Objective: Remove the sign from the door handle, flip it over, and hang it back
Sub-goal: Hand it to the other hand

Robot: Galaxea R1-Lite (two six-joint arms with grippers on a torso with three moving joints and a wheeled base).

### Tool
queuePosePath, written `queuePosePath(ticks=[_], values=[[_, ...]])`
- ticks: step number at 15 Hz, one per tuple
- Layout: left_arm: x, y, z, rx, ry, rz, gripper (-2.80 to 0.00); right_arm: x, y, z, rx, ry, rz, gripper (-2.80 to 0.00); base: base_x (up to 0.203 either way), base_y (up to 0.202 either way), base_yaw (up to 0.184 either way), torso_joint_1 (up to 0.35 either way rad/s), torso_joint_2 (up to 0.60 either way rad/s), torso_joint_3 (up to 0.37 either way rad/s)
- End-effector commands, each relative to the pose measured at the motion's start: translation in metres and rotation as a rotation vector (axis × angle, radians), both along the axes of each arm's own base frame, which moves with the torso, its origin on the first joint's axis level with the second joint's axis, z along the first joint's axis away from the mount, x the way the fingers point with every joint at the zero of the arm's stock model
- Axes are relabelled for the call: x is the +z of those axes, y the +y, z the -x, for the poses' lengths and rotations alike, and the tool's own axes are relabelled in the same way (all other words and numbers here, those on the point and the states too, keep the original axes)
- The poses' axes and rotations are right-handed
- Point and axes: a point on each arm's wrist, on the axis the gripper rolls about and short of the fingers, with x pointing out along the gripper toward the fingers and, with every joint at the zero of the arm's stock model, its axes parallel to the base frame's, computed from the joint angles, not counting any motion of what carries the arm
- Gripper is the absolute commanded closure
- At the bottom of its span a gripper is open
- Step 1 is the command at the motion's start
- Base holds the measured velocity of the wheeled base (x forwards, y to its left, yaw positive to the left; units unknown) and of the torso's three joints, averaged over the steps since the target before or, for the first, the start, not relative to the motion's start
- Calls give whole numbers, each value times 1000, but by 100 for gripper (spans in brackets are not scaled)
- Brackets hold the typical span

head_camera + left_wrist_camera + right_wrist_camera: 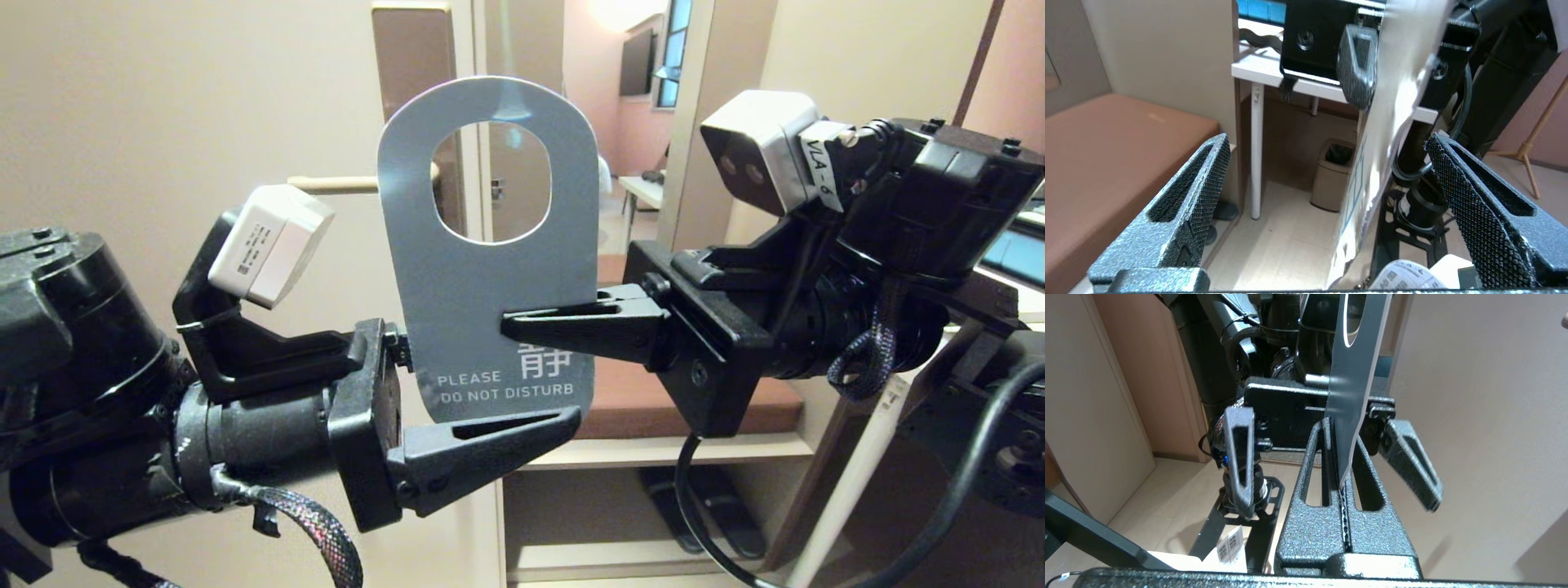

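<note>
We hold the sign upright in front of the door, its blue-grey "please do not disturb" face turned toward our head camera and its oval hole uppermost. Our right gripper reaches in level from the right, and its jaws are pressed together on the sign's right edge, roughly at mid-height, just above the printed words; in the right wrist view the grey card rises edge-on out of the seam between the two closed jaws. Our left gripper sits at the sign's lower end with its jaws spread wide and gripping nothing: one jaw shows in front of and just under the card's bottom edge, the other is hidden behind it. In the left wrist view the sign stands edge-on in the gap between those open jaws, nearer the one on the near side, its pale face showing, and we cannot tell whether it touches either of them. The door handle lies beyond the jaws, a beige lever running level behind the sign's upper left edge; the sign is off it, carried by the right jaws alone. The brown plate of the handle stands above the sign on the cream door
</note>
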Motion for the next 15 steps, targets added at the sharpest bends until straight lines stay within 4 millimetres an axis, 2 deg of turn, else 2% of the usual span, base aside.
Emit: queuePosePath(ticks=[1,12,13,15], values=[[-1,0,2,-9,2,0,-280,0,0,0,6,-2,-1,0,0,0,0,0,0,0],[-3,-2,7,-31,0,1,-280,0,0,0,5,-3,-2,0,0,0,0,0,0,0],[-3,-2,7,-31,-7,8,0,0,0,0,5,-4,-2,0,0,0,0,0,0,0],[-2,-1,7,-30,0,16,0,-1,0,1,5,-3,-1,0,0,0,0,0,0,0]])
